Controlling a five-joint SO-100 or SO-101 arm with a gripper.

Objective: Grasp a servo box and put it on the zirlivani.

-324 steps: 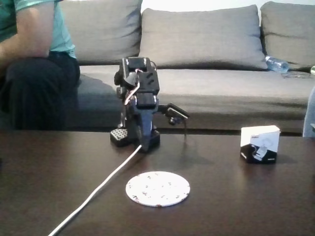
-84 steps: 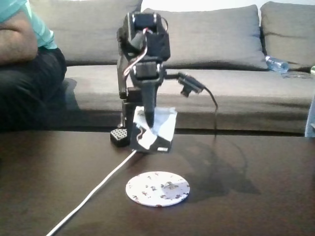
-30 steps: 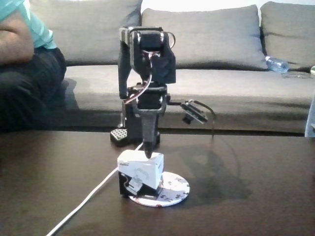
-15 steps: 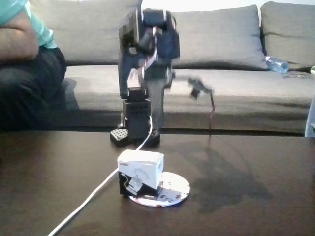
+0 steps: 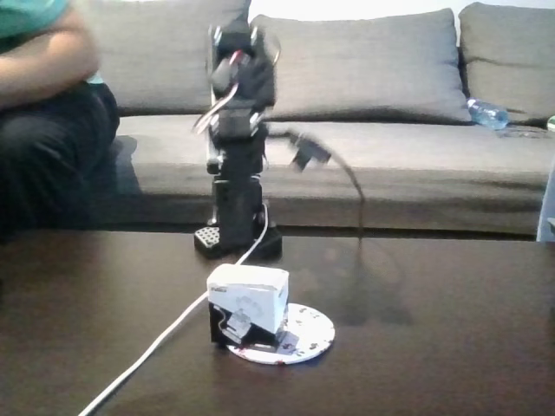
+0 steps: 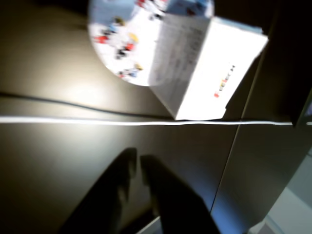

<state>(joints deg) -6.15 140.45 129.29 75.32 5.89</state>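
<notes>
The small white-topped, black-sided cardboard servo box (image 5: 248, 304) rests on the left part of the flat round white speckled zirlivani (image 5: 303, 334). The dark gripper (image 6: 137, 168) hangs clear above the desk (image 5: 451, 347), fingers nearly together, holding nothing.

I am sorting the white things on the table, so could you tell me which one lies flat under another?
The zirlivani, the flat speckled round disc, lies on the table with the servo box standing on its left part in the fixed view; the white cable runs beside it.

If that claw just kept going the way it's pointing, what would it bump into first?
Probably the white cable lying across the dark table, then the servo box beyond it. The gripper looks nearly shut; depth is hard to judge.
</notes>
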